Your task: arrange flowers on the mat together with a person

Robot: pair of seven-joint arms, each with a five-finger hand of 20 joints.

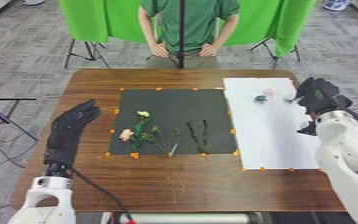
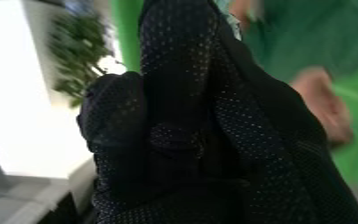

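1. The brown desk [image 1: 184,187] spans the frame; its near edge runs along the bottom.
2. The left hand [image 1: 65,129] is over the desk at centre left, its fingers loosely straight and holding nothing.
3. Left of centre, a black mat [image 1: 171,102] carries a pink flower [image 1: 127,134] at its lower left, with dark green stems [image 1: 199,136] to the right of it.
4. A cream flower [image 1: 143,114] lies farther up that mat.
5. A white mat [image 1: 269,137] lies at the right; the right hand [image 1: 325,100] is at its upper right side. It is partly open; I cannot tell whether it has hold of anything.
6. Near the white mat's top are a small blue-green flower [image 1: 261,99] and, just beyond, a pale pink flower [image 1: 269,92].
7. A green curtain [image 1: 291,22] hangs at the upper right.
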